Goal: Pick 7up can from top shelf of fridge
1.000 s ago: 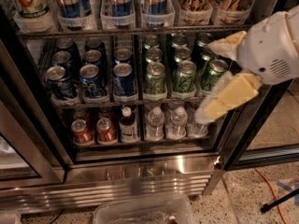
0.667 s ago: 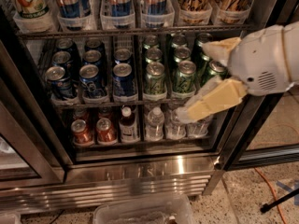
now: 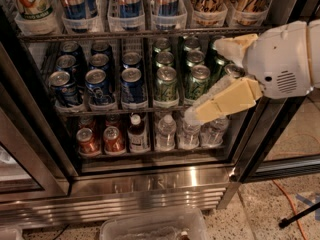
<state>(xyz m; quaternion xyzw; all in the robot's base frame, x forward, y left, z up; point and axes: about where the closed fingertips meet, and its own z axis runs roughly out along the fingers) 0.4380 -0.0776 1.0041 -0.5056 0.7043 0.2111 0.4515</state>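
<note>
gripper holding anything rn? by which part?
Nothing held. The gripper hangs open at the right, in front of the green cans; the 7up can sits on the top shelf, far left.

I make out an orange fruit picture and lettering on the can [image 3: 32, 1] at top left. My claw [image 3: 206, 80], spread wide, hangs before the green cans [image 3: 166, 83].
</note>
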